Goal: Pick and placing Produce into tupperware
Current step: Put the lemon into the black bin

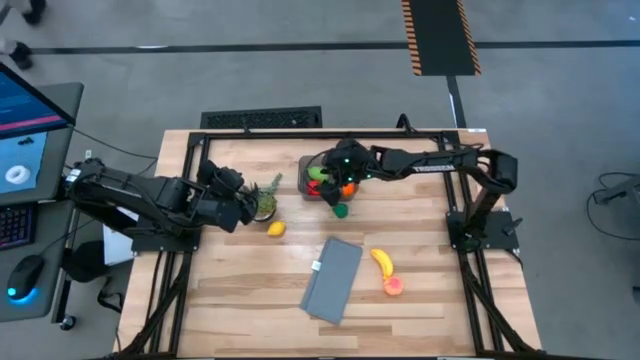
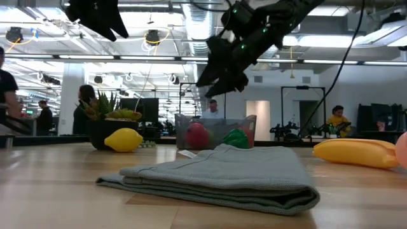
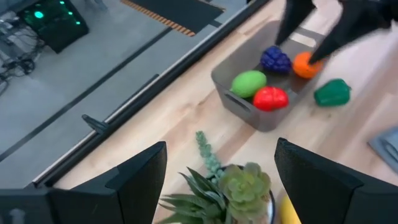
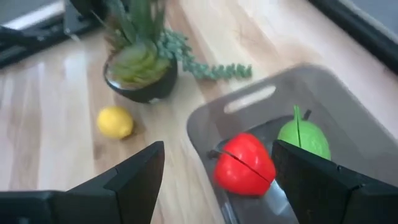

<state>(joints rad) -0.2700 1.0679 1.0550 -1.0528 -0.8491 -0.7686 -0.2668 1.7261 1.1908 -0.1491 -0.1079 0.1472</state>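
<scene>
A: What does the left wrist view give that the high view hides?

B: The contents of the translucent smoky-grey plastic tub (image 3: 239, 102): a light green fruit (image 3: 249, 83), a red one (image 3: 270, 98), a purple bunch (image 3: 276, 60) and an orange piece (image 3: 304, 65). The dark green toy pepper (image 3: 332, 92) lies on the wood just beside the tub. From above, the right gripper (image 1: 338, 168) covers most of that.

A: And its jaws?

B: They stand wide apart over the tub, with nothing between them. The left gripper (image 1: 246, 207) hangs beside the spiky green plant in its dark pot (image 1: 265, 203), well apart from the tub, jaws also wide and empty.

A: The surface?

B: A pale wooden bench (image 1: 230, 290) in a black frame, on a grey floor. The low view looks into an open hall with ceiling lights and people (image 2: 10, 95) standing far off.

A: What else lies about?

B: A yellow toy lemon (image 1: 276, 229) near the plant; farther from the tub, a folded grey cloth (image 1: 333, 279), a yellow toy banana (image 1: 382, 262) and a pink fruit (image 1: 394, 286). In the low view the cloth stands before the tub's base.
</scene>
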